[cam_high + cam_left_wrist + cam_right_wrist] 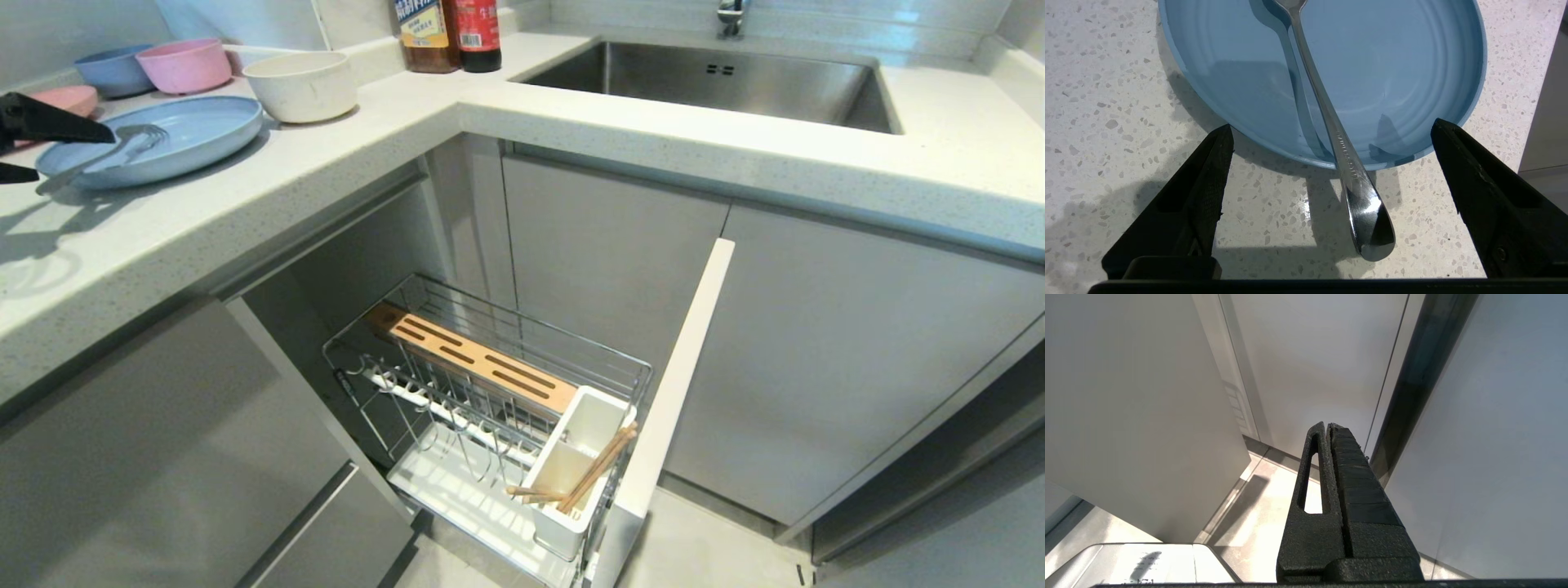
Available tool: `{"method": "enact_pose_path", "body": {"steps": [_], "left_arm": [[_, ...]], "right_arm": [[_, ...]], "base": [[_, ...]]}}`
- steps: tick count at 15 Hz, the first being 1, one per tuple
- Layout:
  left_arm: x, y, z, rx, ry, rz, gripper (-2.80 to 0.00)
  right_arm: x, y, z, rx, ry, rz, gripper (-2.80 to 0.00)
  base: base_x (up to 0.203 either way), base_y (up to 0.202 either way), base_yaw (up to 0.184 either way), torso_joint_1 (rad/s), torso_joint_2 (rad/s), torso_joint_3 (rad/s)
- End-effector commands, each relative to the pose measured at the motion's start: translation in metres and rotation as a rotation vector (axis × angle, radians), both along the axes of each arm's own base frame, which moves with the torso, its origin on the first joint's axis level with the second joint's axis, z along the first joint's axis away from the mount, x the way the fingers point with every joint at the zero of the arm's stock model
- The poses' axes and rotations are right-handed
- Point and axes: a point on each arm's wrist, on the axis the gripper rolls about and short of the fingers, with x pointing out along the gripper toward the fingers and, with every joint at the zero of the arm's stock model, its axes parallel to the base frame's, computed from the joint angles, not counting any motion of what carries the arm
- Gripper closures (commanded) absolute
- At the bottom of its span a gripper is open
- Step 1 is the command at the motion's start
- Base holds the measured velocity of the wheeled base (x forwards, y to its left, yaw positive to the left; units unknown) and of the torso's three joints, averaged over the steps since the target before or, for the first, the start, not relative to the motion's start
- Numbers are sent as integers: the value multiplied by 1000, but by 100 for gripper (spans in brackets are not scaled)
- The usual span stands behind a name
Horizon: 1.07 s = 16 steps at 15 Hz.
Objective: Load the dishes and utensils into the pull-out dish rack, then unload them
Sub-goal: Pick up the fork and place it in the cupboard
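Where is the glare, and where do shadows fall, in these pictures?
Left wrist view: a bright glint on the utensil handle, its shadow across the plate. Head view: dark shadows on the counter beneath the left gripper. Right wrist view: floor washed out.

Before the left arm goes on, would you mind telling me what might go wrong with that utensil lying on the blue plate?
1. The metal utensil lies across the light-blue plate with its handle end overhanging the rim; a clumsy pinch from the open left gripper could tip or slide it off.
2. Closing low might catch the plate rim and shove the plate toward the off-white bowl.
3. The chopsticks lean loosely in the white utensil holder; dropping a utensil in could knock them.
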Motion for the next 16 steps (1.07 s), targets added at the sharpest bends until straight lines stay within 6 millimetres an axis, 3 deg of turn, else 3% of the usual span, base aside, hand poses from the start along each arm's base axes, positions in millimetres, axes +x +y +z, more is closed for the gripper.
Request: {"method": "enact_pose_path", "body": {"steps": [1, 6, 16], "left_arm": [[-3, -1, 3, 5, -15, -1, -280], [-8, -6, 11, 21, -64, -20, -280], [16, -1, -1, 11, -40, -43, -280]], "right_arm": [[0, 0, 0, 0, 2, 0, 0], [0, 0, 0, 0, 3, 0, 0], [0, 0, 0, 0, 2, 0, 0]], "base": [[0, 0, 0, 0, 0, 0], [0, 0, 0, 0, 0, 0], [0, 0, 0, 0, 0, 0]]}}
